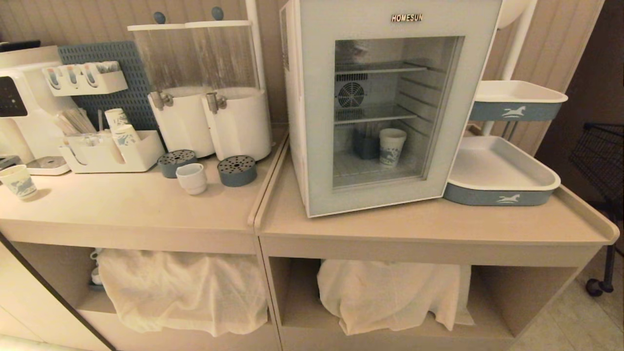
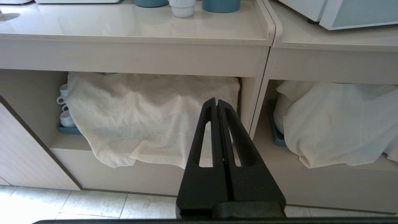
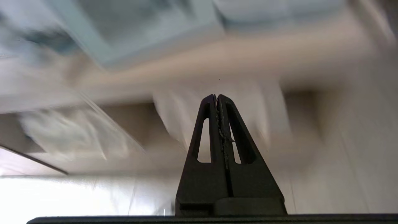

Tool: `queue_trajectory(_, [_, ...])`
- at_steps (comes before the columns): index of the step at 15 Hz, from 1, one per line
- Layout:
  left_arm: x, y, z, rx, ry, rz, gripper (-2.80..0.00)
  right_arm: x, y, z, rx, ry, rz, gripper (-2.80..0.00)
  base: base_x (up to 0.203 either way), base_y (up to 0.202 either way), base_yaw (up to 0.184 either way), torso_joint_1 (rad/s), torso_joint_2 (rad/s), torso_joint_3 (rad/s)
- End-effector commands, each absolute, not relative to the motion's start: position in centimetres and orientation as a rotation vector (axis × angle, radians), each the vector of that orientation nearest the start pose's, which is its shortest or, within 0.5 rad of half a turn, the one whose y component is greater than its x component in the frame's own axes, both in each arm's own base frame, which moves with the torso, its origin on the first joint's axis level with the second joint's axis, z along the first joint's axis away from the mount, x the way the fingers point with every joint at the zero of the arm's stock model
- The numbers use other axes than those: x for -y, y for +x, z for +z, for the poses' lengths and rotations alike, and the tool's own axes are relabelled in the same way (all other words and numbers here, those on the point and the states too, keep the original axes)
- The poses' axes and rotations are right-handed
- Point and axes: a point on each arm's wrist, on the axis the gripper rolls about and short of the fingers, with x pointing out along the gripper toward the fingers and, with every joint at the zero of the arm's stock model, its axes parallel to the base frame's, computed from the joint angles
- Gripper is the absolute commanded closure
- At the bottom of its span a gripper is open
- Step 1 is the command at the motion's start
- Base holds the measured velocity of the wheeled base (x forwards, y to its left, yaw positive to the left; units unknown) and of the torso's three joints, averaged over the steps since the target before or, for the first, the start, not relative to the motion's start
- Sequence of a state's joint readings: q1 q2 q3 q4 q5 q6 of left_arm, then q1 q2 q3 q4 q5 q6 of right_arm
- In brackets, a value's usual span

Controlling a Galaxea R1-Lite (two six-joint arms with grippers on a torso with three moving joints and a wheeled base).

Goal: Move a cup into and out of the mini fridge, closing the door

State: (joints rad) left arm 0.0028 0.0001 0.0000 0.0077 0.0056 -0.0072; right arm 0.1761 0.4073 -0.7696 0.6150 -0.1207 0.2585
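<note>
Beige counter (image 1: 146, 209) with cup (image 1: 191, 178), dispensers (image 1: 209, 117), mini fridge (image 1: 375, 107), tray (image 1: 497, 178).

Head looks down on counter (image 1: 146, 209); wrists face it low.

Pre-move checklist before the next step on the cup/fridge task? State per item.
1. Door shut: ok, flush with the mini fridge.
2. Cup out on the counter: ok, upright between two round blue drip trays.
3. Left gripper empty: ok, shut, low in front of the shelves.
4. Right gripper empty: ok, shut on nothing.
5. Right gripper's position: cannot tell, surroundings blurred.
6. Fridge contents: a paper cup stands inside.
</note>
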Motion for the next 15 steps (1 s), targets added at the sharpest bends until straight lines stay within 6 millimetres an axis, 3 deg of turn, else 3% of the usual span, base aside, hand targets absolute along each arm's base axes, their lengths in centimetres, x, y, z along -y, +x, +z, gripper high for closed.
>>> queue_trajectory(1, [0.0, -2.3, 7.5, -0.008, -0.008, 0.009, 0.0, 1.2, -7.1, 20.0, -0.331, 0.261, -0.012, 0.0, 0.0, 0.0, 0.0, 0.0, 0.0, 0.0])
queue_trajectory(5, [0.0, -2.3, 7.5, -0.008, -0.008, 0.009, 0.0, -0.4, -7.3, 19.9, -0.296, 0.286, -0.086, 0.0, 0.0, 0.0, 0.0, 0.0, 0.0, 0.0])
queue_trajectory(7, [0.0, -2.3, 7.5, -0.008, -0.007, 0.009, 0.0, -0.5, -7.9, 18.6, -0.293, 0.268, 0.004, 0.0, 0.0, 0.0, 0.0, 0.0, 0.0, 0.0])
queue_trajectory(9, [0.0, -2.3, 7.5, -0.008, -0.008, 0.009, 0.0, -0.4, -8.5, 15.9, -0.156, 0.218, 0.063, 0.0, 0.0, 0.0, 0.0, 0.0, 0.0, 0.0])
queue_trajectory(12, [0.0, -2.3, 7.5, -0.008, -0.008, 0.009, 0.0, -0.1, -4.6, 12.6, 0.072, 0.148, 0.028, 0.0, 0.0, 0.0, 0.0, 0.0, 0.0, 0.0])
queue_trajectory(15, [0.0, -2.3, 7.4, -0.009, -0.006, 0.009, 0.0, 0.0, -2.8, 10.5, 0.215, 0.03, -0.005, 0.0, 0.0, 0.0, 0.0, 0.0, 0.0, 0.0])
